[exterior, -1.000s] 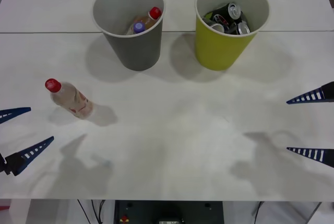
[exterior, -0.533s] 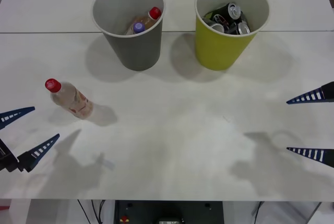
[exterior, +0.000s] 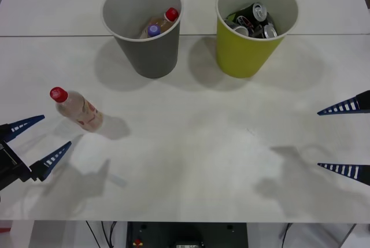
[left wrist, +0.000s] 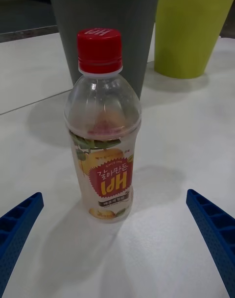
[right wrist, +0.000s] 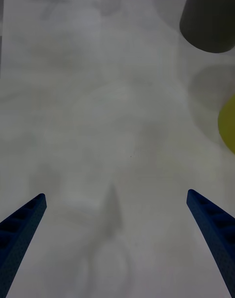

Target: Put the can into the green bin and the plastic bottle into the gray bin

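The plastic bottle [exterior: 78, 110] [left wrist: 103, 131], clear with a red cap and a printed label, stands upright on the white table at the left. My left gripper [exterior: 34, 138] [left wrist: 115, 249] is open just short of it, near the table's front left, with nothing between its fingers. The gray bin [exterior: 144, 28] [left wrist: 107, 29] stands at the back and holds two smaller bottles. To its right the green bin [exterior: 254, 25] [left wrist: 193, 29] holds several cans [exterior: 254, 19]. My right gripper [exterior: 347, 138] [right wrist: 115, 244] hangs open at the right edge, away from everything.
A seam [exterior: 58, 36] between two tabletops runs across behind the bins. The table's front edge [exterior: 185, 220] lies close below the grippers. Bare tabletop [exterior: 202, 138] spreads between the two arms.
My left gripper has moved forward and to the right, closer to the plastic bottle. The right arm, the bottle and the bins have stayed still.
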Controlling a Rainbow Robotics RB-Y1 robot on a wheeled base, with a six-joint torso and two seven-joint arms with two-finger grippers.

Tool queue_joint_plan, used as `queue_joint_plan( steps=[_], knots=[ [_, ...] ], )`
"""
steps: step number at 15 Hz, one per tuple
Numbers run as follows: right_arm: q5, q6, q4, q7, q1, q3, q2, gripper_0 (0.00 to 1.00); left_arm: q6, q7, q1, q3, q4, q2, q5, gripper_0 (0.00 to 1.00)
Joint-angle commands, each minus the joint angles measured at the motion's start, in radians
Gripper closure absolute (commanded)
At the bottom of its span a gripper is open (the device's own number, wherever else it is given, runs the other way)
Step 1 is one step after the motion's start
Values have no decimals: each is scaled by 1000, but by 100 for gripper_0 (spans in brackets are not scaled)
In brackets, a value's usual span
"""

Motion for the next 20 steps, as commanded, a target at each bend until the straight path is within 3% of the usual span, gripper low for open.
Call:
queue_joint_plan(
  steps=[1, 13, 20],
  knots=[
    [0, 0, 0, 0, 0, 0, 0, 0, -28, -23, -63, 0, 87, -22, -10, 0],
    [0, 0, 0, 0, 0, 0, 0, 0, -31, -48, -249, 6, 250, -96, -109, 0],
    [0, 0, 0, 0, 0, 0, 0, 0, -10, -36, -309, 25, 271, -147, -172, 0]
  ],
)
